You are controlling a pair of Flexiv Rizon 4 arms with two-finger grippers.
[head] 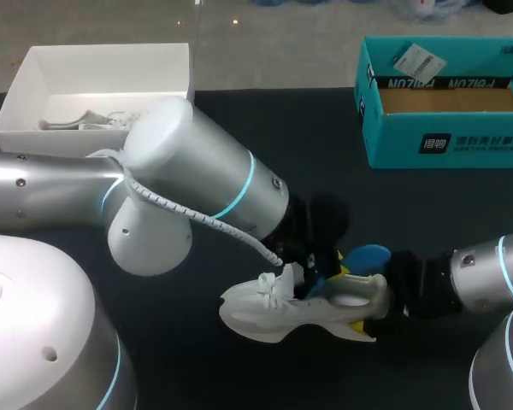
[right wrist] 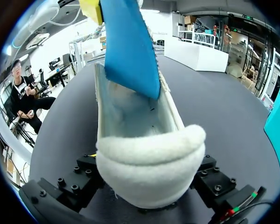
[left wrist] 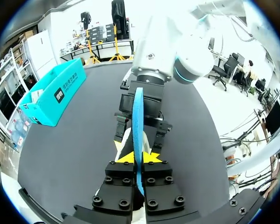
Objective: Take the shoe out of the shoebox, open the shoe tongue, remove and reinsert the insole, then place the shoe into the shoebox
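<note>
The white shoe (head: 295,309) stands upright on the dark table, toe pointing left. My right gripper (head: 374,313) comes in from the right and is shut on its heel. In the right wrist view the padded heel (right wrist: 149,158) fills the space between the fingers and hides their tips. The blue insole (head: 365,254) sticks up out of the shoe opening. My left gripper (left wrist: 139,157) is shut on it, with the insole (left wrist: 138,126) seen edge-on between the yellow tips. From the right wrist the insole (right wrist: 130,46) hangs over the shoe's inside.
A teal shoebox (head: 445,141) stands open at the back right. At the back left, a white box (head: 34,94) holds a pale item (head: 90,121). My left arm's big joints (head: 188,184) cover the table's middle left.
</note>
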